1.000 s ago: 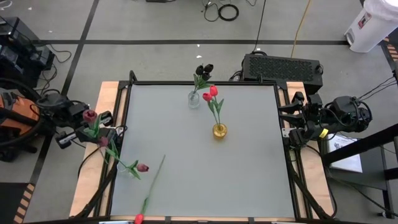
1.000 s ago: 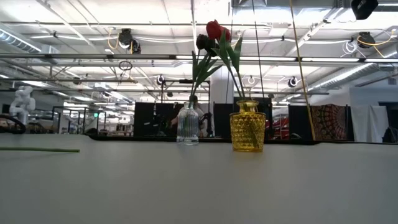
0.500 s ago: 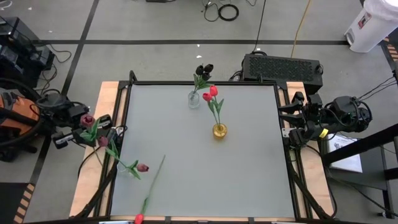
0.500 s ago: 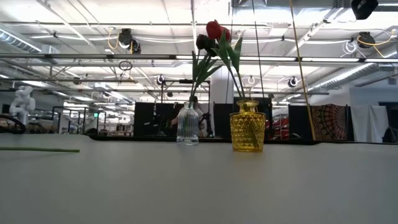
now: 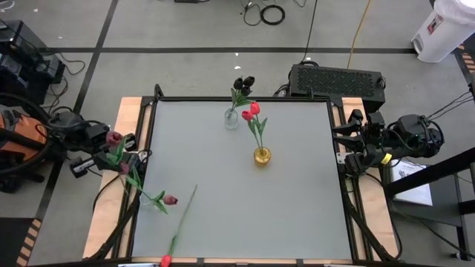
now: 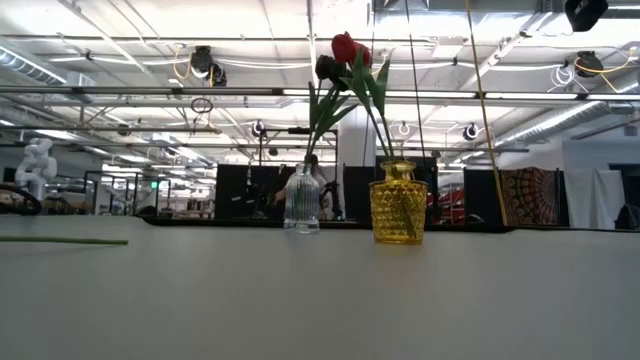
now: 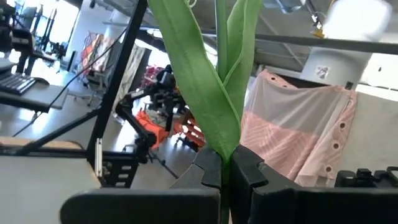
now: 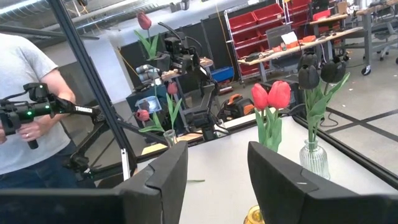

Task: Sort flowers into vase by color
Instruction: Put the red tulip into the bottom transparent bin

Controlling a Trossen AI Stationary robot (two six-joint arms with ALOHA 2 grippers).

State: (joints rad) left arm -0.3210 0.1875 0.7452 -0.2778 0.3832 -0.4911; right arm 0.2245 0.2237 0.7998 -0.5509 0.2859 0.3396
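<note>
Just off the table's (image 5: 297, 215) left edge, the left gripper (image 5: 111, 152) is pinching the green stem of a maroon tulip (image 5: 113, 138), its fingers (image 7: 208, 169) closed tight on the stalk where the leaves fork, so the flower is standing up above the claw. Two more maroon tulips are sitting in a small clear vase (image 5: 154, 203) near the table's front left corner, one head (image 5: 171, 199) leaning over the tabletop and the other (image 5: 123, 170) reaching back toward the left gripper. A red-pink tulip (image 5: 166, 259) is lying loose on the table, its head at the front edge and its long stem (image 5: 183, 215) slanting toward the middle.

Toward the back edge, a clear ribbed vase (image 6: 301, 200) is holding the black tulips (image 5: 243, 83), and just beside it, nearer the centre, a yellow glass vase (image 6: 398, 204) is holding two red-pink tulips (image 5: 251, 111). The vases are standing apart, though their leaves are crossing in the low view.

Over by the right edge, the right gripper (image 8: 214, 171) is waiting off the table with its fingers parted and nothing between them. Beyond the left side, a person in a grey shirt (image 8: 25, 106) is holding what may be a handheld control device.
</note>
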